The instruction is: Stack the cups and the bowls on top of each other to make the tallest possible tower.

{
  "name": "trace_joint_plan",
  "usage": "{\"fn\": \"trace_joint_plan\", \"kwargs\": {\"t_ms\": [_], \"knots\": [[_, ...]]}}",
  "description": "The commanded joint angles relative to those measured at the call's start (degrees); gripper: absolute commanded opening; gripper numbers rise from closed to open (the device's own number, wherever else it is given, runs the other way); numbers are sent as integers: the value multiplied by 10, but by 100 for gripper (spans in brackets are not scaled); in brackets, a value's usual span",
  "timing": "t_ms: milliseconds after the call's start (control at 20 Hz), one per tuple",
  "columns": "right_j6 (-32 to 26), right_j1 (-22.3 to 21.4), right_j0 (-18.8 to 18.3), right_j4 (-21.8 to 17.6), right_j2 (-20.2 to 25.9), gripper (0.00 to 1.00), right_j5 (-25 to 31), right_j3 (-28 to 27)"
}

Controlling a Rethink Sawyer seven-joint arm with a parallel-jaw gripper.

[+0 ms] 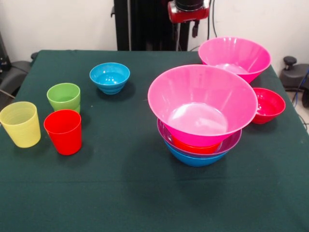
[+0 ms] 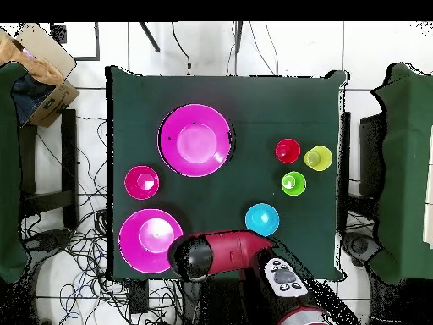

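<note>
Tower [image 1: 202,126]: four glossy plastic bowls nested on the dark green tablecloth [image 1: 145,193], blue bowl [image 1: 195,159] lowest, then purple [image 1: 231,144], orange [image 1: 195,146], and a wide flared pink bowl [image 1: 203,104] uppermost. Second large pink bowl [image 1: 235,57] stands behind it, small crimson bowl [image 1: 267,105] just beside. Ribbed cyan bowl [image 1: 110,77] sits apart. Translucent yellow cup [image 1: 20,123], red cup [image 1: 63,131] and shorter green cup [image 1: 63,97] cluster upright at one side. Gripper [image 1: 189,12] at table's edge; fingers are open.
</note>
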Motion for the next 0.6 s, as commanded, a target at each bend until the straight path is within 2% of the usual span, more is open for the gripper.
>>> {"fn": "trace_joint_plan", "kwargs": {"t_ms": [50,200,400,600], "knots": [[0,-2,9,15,55,100,68,-56],[5,-3,12,6,56,100,56,-54],[19,-15,8,-15,62,100,-35,-34],[27,-16,11,-29,60,100,-81,-30]]}}
